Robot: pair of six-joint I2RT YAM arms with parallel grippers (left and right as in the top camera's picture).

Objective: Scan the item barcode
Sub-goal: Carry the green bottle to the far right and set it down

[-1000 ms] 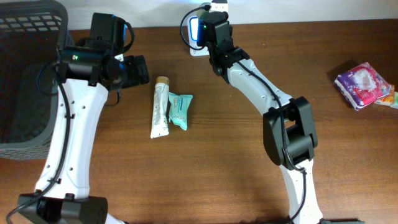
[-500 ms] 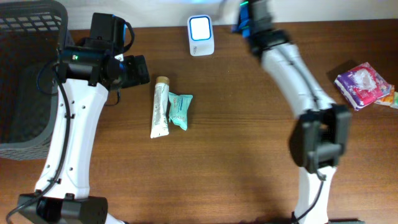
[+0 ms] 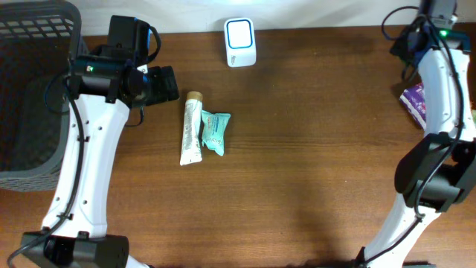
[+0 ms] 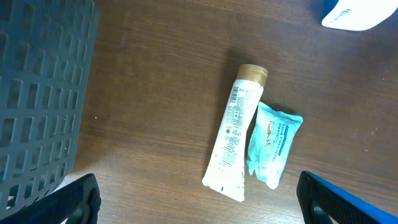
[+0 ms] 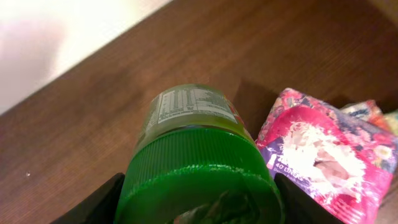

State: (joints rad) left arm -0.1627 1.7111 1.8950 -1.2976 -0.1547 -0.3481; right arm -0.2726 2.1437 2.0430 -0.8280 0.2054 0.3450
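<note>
Brown wood table, pale wall strip along the far edge.

Layout, overhead view:
- Dark grid basket sat at the left edge.
- White scanner stood at the far edge, centre, with its pale face lit.
- White tube with a tan cap lay flat, cap toward the far edge. A teal packet lay against its right side, touching.
- Pink packet lay at the far right, partly hidden behind the right arm in the overhead view.

Left gripper: the jaws stood wide apart with nothing between them. It hung above the table between the basket and the tube, and both the tube and the teal packet showed in its wrist view.

Right gripper: it was at the far right corner, well apart from the scanner. The jaws were part-way apart and pressed on either side of the green lid of a jar, so the jar was gripped by its lid. The jar's printed label faced up toward the wrist camera. The jar was just beside the pink packet. I could not tell whether its base touched the table. It was not visible in the overhead view.
</note>
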